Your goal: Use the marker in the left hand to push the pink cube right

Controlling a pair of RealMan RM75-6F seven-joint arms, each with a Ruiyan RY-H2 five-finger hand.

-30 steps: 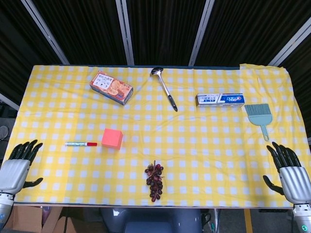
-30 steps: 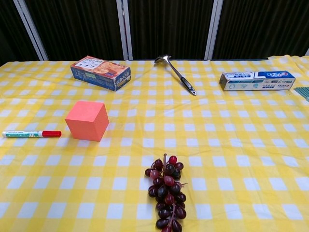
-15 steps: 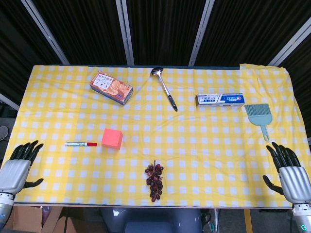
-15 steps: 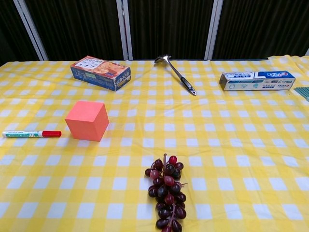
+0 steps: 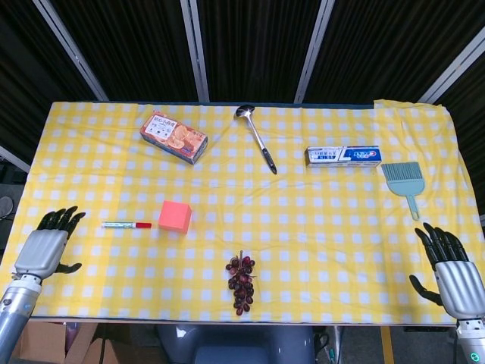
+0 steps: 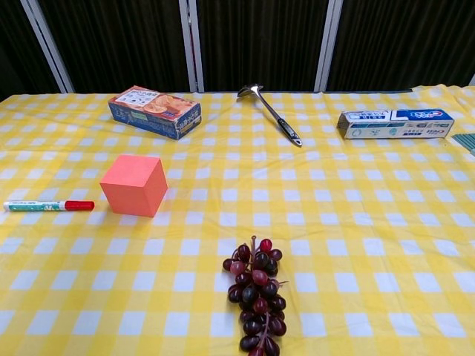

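At the near left corner of the table, the left hand (image 5: 44, 249) sits over the edge of the yellow checked cloth (image 5: 318, 220), its fingers apart and pointing up the table, holding nothing; the chest view does not show it at all. The right hand (image 5: 450, 270) waits at the opposite near corner, fingers likewise spread and empty, far from anything the task concerns. A bunch of grapes (image 6: 257, 293) lies near the front edge at centre, out of the line of work. A little further up the table and to the right of the left hand lies the marker (image 5: 126, 224), flat on the cloth, its long axis running left to right with the red cap (image 6: 78, 205) pointing toward the pink cube (image 5: 174, 216). The cube stands just beside that capped end, a small gap between them, so marker and cube are already nearly in line along the direction of the push. The left hand is much the nearer one, and my judgement is that it must reach forward and rightward to take the marker by its white barrel (image 6: 33, 206) first.
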